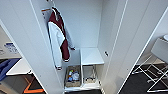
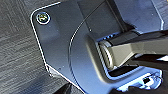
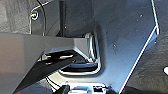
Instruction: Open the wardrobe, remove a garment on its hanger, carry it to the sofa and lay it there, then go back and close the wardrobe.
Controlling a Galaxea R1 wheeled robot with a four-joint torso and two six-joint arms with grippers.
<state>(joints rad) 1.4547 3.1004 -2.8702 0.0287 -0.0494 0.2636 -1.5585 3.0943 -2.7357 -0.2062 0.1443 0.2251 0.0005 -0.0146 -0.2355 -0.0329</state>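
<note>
The wardrobe [image 1: 85, 27] stands right in front of me in the head view with both white doors swung open, the left door [image 1: 25, 50] and the right door [image 1: 135, 45] framing its white interior. Inside on the left hangs a maroon varsity jacket [image 1: 58, 37] with white sleeves, from a small hook high up. Both wrist views look down past the robot's own dark plate and jointed bar onto dark carpet [image 2: 17, 50].
Low in the wardrobe are a white shelf [image 1: 91, 56], a box of small items [image 1: 73, 76] and a wire basket [image 1: 88, 75]. White chair legs [image 1: 155, 72] stand to the right. A white tabletop [image 1: 18, 67] and a bright blue upholstered shape [image 1: 6, 66] lie left.
</note>
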